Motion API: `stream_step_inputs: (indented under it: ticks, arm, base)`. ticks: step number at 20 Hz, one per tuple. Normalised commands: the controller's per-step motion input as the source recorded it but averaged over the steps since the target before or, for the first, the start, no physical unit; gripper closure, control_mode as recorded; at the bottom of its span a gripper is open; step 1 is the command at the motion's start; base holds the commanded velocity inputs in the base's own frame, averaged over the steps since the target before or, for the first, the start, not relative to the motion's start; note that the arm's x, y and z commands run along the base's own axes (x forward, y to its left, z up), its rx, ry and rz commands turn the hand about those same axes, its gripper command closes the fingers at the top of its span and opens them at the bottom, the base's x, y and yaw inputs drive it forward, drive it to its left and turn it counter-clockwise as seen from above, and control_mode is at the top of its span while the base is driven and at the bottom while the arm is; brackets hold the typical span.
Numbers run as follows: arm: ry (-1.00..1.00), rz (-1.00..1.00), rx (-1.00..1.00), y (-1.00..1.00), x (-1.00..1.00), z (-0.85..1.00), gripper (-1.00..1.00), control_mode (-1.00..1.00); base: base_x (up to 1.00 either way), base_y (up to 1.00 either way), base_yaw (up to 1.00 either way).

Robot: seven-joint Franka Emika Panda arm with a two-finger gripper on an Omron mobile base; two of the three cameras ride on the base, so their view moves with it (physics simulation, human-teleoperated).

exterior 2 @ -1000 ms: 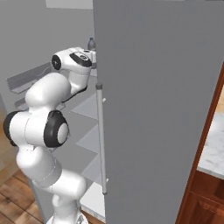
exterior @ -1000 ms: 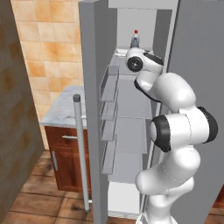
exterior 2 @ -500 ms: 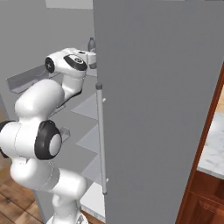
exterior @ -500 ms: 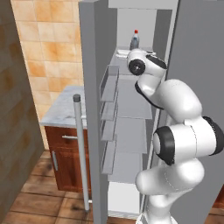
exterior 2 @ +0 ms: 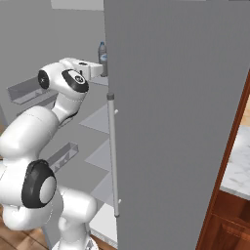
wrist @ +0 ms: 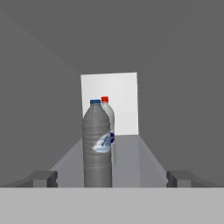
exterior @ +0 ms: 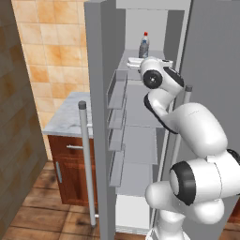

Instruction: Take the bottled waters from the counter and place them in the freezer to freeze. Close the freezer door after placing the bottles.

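Freezer door (exterior: 96,117) stands open to the left of the gripper (wrist: 111,178), bar handle facing out, counter (exterior: 70,119) beyond it on the same side. In the hand view the jaws are spread wide with nothing between them touching; both fingertips (wrist: 43,178) stand clear of the blue-capped bottle (wrist: 97,144), which sits upright just ahead, between the fingers but apart from them. Red-capped bottle (wrist: 107,116) stands upright right behind it, partly hidden, on the same upper shelf of the freezer (exterior: 140,136). Left base view shows a bottle with a red cap just past the wrist, with the gripper's white fingers lying over the shelf in front of it. Versus a second ago: the forearm and elbow have swung, upper arm sits lower and more bunched, hand has pulled back a little from the bottles. Bottles, shelf and door unchanged. To the right of the gripper, the plain grey twin door (exterior 2: 176,122) is closed.
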Motion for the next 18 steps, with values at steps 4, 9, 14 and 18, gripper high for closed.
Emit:
stream_step_inputs:
  ticks: [4,9,14,18]
  arm:
    - [0.04,0.08,0.08,0.02,-0.97,0.24,-1.00,-1.00]
    - [0.05,0.08,0.12,0.05,-1.00,0.33,-1.00,-1.00]
    - [0.17,0.07,0.17,0.00,-0.99,0.44,-1.00,-1.00]
    - [0.35,0.05,0.11,0.06,-0.69,0.65,-1.00,-1.00]
  base:
    - [0.00,0.00,0.00]
    - [0.00,0.00,0.00]
    - [0.00,0.00,0.00]
    - [0.00,0.00,0.00]
